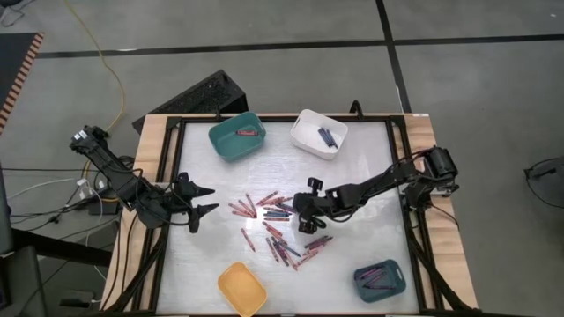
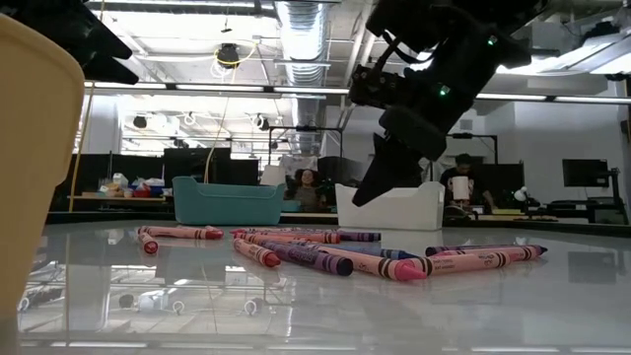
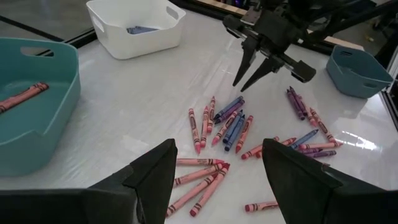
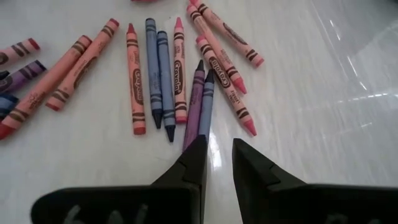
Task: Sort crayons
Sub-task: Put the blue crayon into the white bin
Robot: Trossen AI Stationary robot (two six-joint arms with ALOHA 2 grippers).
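The right end effector [image 4: 217, 163] hangs above the middle of the glossy white worktop [image 1: 352, 176], its two dark fingers [image 4: 189, 165] pointing down with a narrow gap between them, holding nothing. Just ahead of its tips lie two dark blue-purple wax crayons [image 4: 199, 102] side by side, their long axes running straight away from the fingers. Beside them, roughly parallel, lie the other crayons [image 4: 161, 78], red, pink and blue thin sticks, fanning slightly; more are scattered flat ahead of the end effector and to one side of it. Nothing stands between the fingers and the purple pair. Farther out are a white plastic bin [image 1: 319, 134], a teal plastic bin [image 1: 237, 136], a small dark teal bin [image 1: 380, 280] and a yellow bin [image 1: 241, 288]. The left end effector [image 1: 201, 200] waits at the worktop's left side, fingers spread wide apart.
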